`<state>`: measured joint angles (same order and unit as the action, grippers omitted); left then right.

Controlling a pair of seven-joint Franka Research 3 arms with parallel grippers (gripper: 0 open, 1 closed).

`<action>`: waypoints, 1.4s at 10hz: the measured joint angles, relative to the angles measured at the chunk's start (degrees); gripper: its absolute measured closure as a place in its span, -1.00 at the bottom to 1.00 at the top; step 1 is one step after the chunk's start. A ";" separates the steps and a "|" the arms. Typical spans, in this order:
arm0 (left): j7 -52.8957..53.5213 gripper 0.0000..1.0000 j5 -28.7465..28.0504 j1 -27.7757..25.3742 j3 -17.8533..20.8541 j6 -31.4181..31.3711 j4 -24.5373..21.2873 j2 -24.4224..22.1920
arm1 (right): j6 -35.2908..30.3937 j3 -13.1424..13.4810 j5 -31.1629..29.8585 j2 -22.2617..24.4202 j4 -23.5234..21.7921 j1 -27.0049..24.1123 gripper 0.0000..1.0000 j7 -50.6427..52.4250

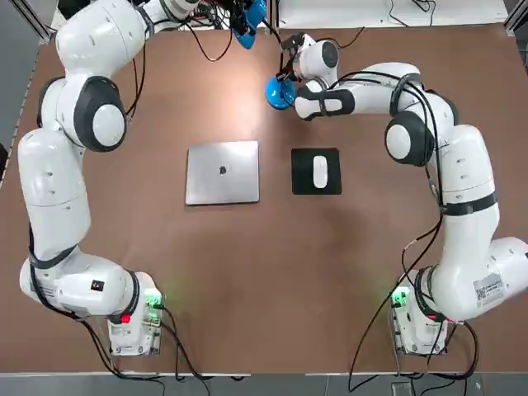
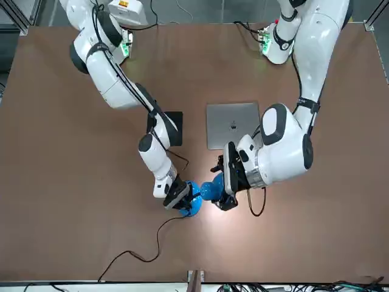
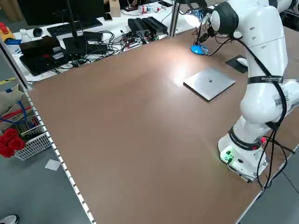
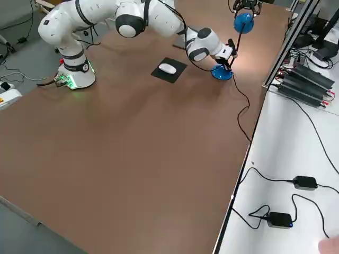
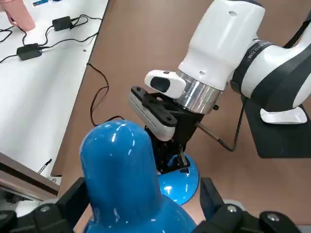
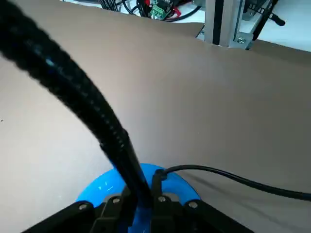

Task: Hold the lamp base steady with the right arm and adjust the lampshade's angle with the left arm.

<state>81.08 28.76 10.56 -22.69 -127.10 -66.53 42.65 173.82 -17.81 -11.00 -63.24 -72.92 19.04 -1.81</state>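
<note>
While the lamp base (image 6: 108, 187) sits on the table (image 1: 247, 289), toward the side far from the robot, the right gripper (image 6: 144, 196) is closed on the black stem (image 6: 92, 97) just above it. The left gripper (image 5: 143, 194) hangs over the same far part of the table, its fingers spread wide on either side of the lampshade (image 5: 116, 170); whether they touch it, I cannot tell. The shade is up off the table, near the base.

On the floor beyond the table's left edge, a white basket (image 3: 35, 148) holds small things too tiny to name, with a red bundle (image 3: 10, 142) at its side. A closed laptop (image 1: 223, 173) lies on the table, and a white mouse (image 1: 320, 172) rests on a black pad (image 1: 301, 186).
</note>
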 joint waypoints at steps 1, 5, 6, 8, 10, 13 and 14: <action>0.00 -0.99 0.00 0.01 -0.12 -0.13 0.00 0.07 | 0.00 0.00 0.00 0.00 0.00 0.00 0.68 0.00; 0.01 -0.98 0.00 0.13 -0.42 -0.84 0.00 0.78 | 0.00 0.00 -0.03 0.00 0.00 0.00 0.68 0.00; 0.01 -0.95 0.00 0.21 -0.42 -0.93 0.00 0.78 | 0.00 0.01 -0.04 0.00 0.00 0.01 0.68 0.00; 0.01 -0.86 0.00 0.23 -0.42 -1.16 0.01 0.79 | 0.01 0.01 -0.04 0.00 0.00 0.01 0.68 0.00; 0.01 -0.78 0.00 0.24 -0.42 -1.53 0.01 0.85 | 0.02 0.02 -0.12 0.00 0.00 0.01 0.68 0.00; 0.01 -0.73 0.00 0.25 -0.42 -1.69 0.01 0.89 | 0.03 0.03 -0.26 0.00 -0.01 0.01 0.68 0.00; 0.02 -0.61 0.00 0.25 -0.42 -1.85 0.01 0.91 | 0.03 0.03 -0.28 0.00 -0.01 0.01 0.68 0.00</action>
<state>81.10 28.77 10.81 -23.11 -128.96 -66.52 43.56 173.84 -17.78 -11.28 -63.25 -72.93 19.05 -1.81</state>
